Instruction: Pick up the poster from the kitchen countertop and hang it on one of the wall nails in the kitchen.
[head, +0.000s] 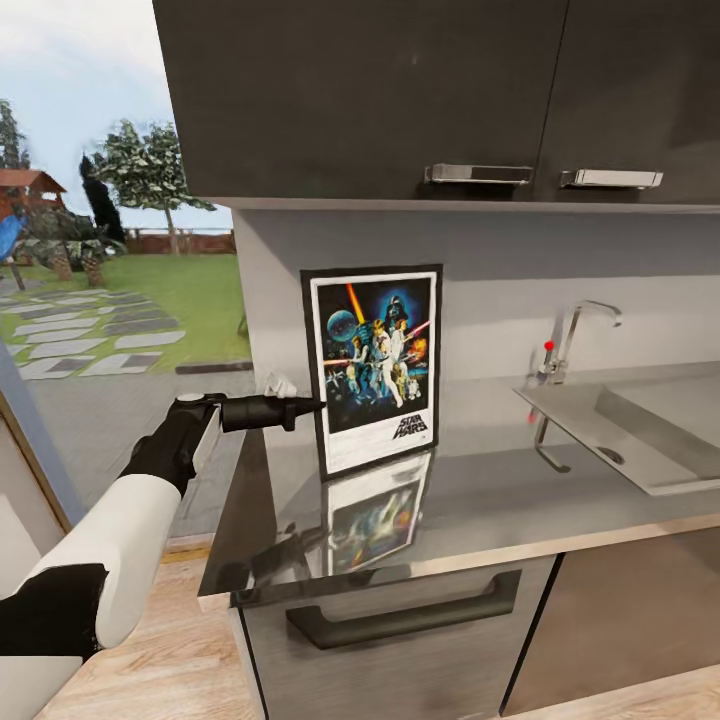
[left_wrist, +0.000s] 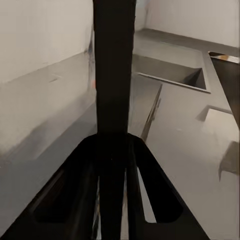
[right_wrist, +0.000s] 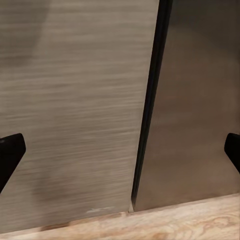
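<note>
The poster (head: 375, 365) stands upright on the glossy dark countertop (head: 500, 505), close to the pale wall, with its mirror image on the slab below. My left gripper (head: 318, 405) reaches in from the left and is shut on the poster's left black frame edge. In the left wrist view that edge (left_wrist: 114, 75) runs as a dark bar between the closed fingers (left_wrist: 85, 185). My right gripper (right_wrist: 120, 150) is open, its fingertips (right_wrist: 10, 152) spread wide in front of lower cabinet doors. The wall nails are out of view.
An inset steel sink (head: 640, 430) and chrome tap (head: 580, 330) lie to the poster's right. Dark upper cabinets (head: 400, 100) hang right above the poster. A drawer front with a handle (head: 400, 615) sits under the counter. A window onto a garden (head: 90, 260) is at left.
</note>
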